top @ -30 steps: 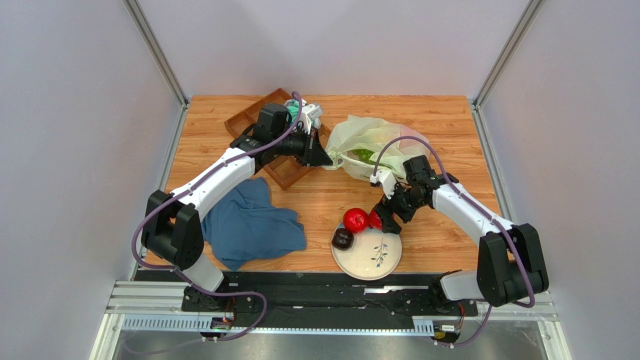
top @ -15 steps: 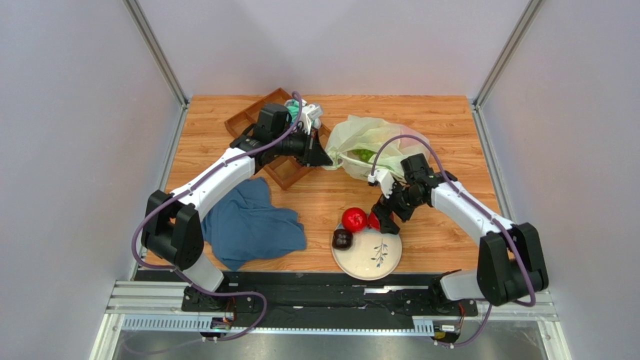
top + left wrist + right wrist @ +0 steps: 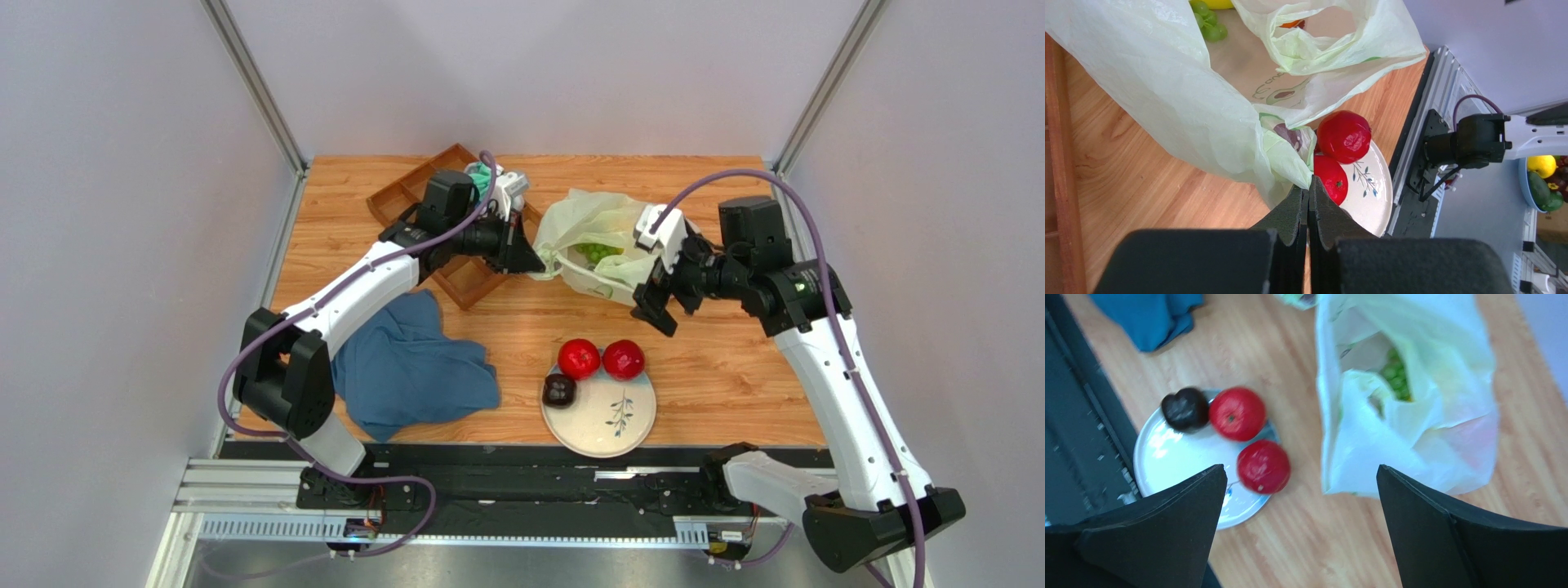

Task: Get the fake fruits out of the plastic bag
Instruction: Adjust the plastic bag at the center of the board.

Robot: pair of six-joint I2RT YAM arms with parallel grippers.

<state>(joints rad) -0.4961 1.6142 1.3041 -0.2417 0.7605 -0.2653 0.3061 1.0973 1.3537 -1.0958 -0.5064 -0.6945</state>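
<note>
Left arm reaches from the lower left up to centre frame, elbow bent, wrist pointing right. The left gripper (image 3: 530, 259) has its fingers pinched tight on the left rim of the plastic bag (image 3: 604, 228), which lies at upper centre. My right arm stands tall at the right edge, forearm angled left. The right gripper (image 3: 655, 303) hangs high by the right side of the bag, fingers spread wide, holding nothing. Green grapes (image 3: 595, 254) show inside the bag. The left red apple (image 3: 579, 359), right red apple (image 3: 623, 359) and dark fruit (image 3: 559, 391) sit on the plate (image 3: 610, 426).
</note>
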